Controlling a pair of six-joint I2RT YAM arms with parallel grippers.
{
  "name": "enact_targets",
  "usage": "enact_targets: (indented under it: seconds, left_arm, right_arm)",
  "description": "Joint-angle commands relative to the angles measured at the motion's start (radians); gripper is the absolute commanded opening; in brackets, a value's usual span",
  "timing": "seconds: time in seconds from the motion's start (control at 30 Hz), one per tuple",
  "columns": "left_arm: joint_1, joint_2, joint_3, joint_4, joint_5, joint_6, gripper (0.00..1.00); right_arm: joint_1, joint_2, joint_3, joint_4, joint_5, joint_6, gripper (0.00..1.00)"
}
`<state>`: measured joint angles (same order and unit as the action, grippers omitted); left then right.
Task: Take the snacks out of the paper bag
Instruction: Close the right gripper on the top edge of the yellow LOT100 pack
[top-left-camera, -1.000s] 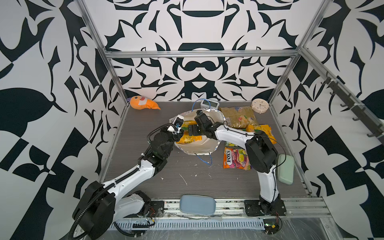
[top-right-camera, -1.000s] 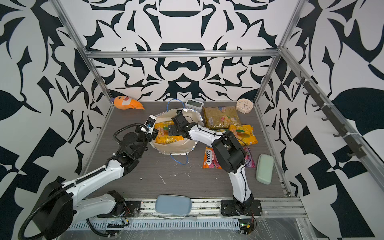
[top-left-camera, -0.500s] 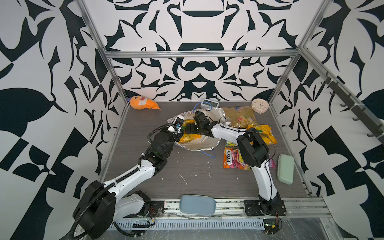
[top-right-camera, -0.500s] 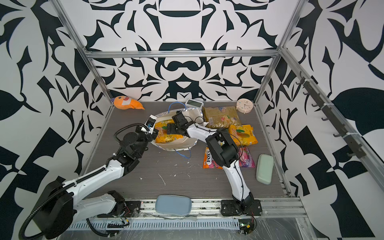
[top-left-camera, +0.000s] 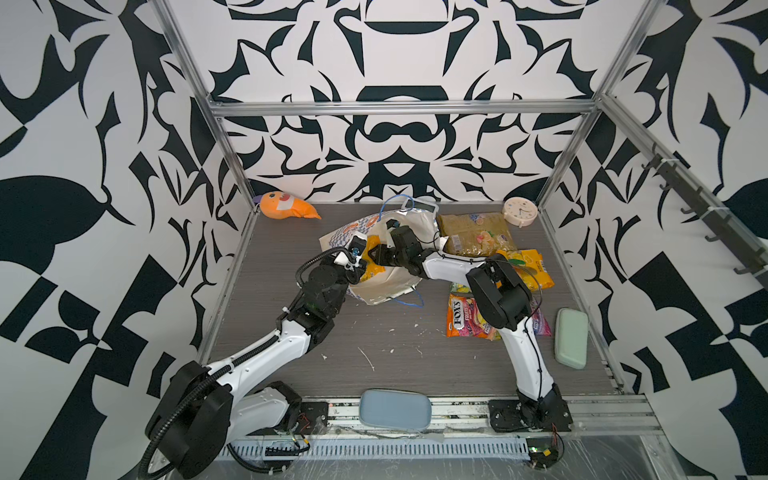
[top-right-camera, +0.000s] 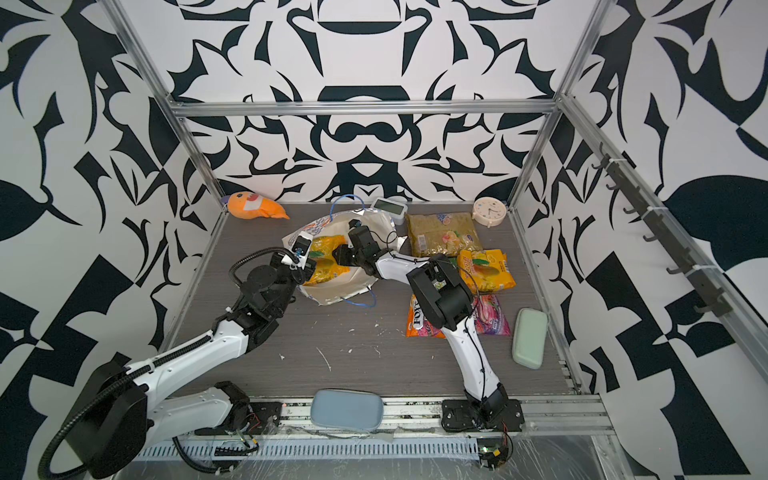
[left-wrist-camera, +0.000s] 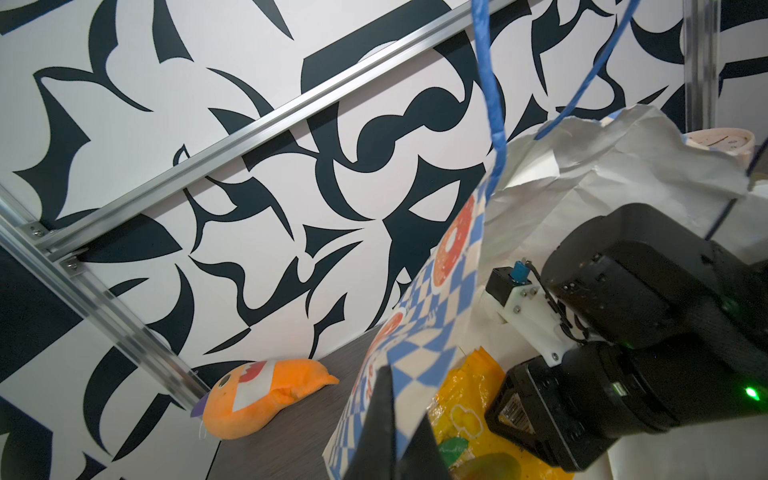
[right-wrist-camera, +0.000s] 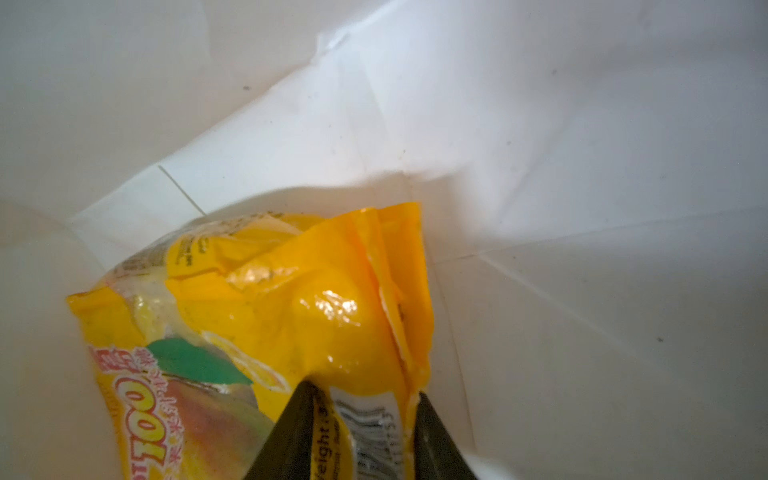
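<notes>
The paper bag (top-left-camera: 390, 286) lies tipped with its mouth open, white inside and blue-checked outside (left-wrist-camera: 419, 332). My left gripper (left-wrist-camera: 401, 432) is shut on the bag's checkered rim, at the bag's left side in both top views (top-left-camera: 358, 261). My right gripper (right-wrist-camera: 365, 399) reaches into the bag (top-right-camera: 337, 254) and is shut on the bunched end of a yellow mango packet (right-wrist-camera: 316, 307) lying inside (top-right-camera: 324, 274). Out on the table lie an olive-gold packet (top-left-camera: 473, 232), a second mango packet (top-left-camera: 530, 266) and an orange FOX'S packet (top-left-camera: 461, 316). The right arm partly hides a purple packet (top-right-camera: 494, 320).
An orange plush toy (top-left-camera: 286, 205) lies at the back left. A small digital clock (top-right-camera: 388, 205) and a round cream clock (top-left-camera: 519, 212) stand at the back. A mint pad (top-left-camera: 571, 338) lies at the right, a blue-grey pad (top-left-camera: 395, 409) on the front rail.
The right gripper has pushed further left into the bag and its jaws have closed from wide open onto the mango packet. The left gripper keeps its hold on the rim.
</notes>
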<state>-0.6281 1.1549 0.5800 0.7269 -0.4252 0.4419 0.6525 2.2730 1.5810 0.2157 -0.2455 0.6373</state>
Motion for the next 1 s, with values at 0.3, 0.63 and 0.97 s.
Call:
enact_targets:
  seconds: [0.3, 0.63, 0.97]
  left_arm:
    - [-0.002, 0.000, -0.006, 0.076, 0.010, 0.001, 0.00]
    - [-0.002, 0.009, 0.001, 0.082, 0.014, 0.005, 0.00]
    - [-0.002, 0.017, -0.008, 0.101, 0.015, -0.002, 0.00]
  right_arm:
    - [0.019, -0.036, -0.001, 0.282, -0.245, 0.070, 0.56]
    - [0.043, 0.047, 0.081, 0.326, -0.288, 0.075, 0.59]
    - [0.059, 0.095, 0.198, 0.118, -0.115, 0.052, 0.13]
